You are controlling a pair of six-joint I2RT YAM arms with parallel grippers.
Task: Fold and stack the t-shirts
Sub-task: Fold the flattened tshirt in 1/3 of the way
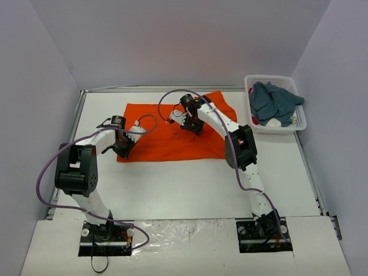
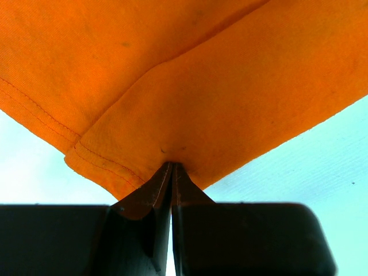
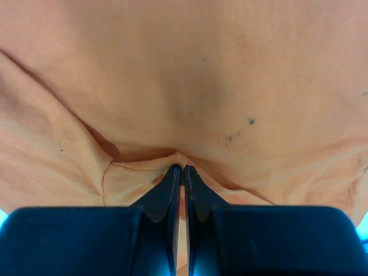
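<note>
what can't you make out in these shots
1. Top view: what lies under the teal shirt in the basket; the shirt covers it.
2. Top view: how the jaws meet the orange shirt; the wrists cover them.
3. Both wrist views: the orange shirt's full outline, cut off by the frame edges.

text: none legible in the top or either wrist view | labels, brands: none legible | numbers, signs: none legible | orange t-shirt (image 3: 207, 80): plain cloth with only a few tiny dark specks, which form no letters or figures
</note>
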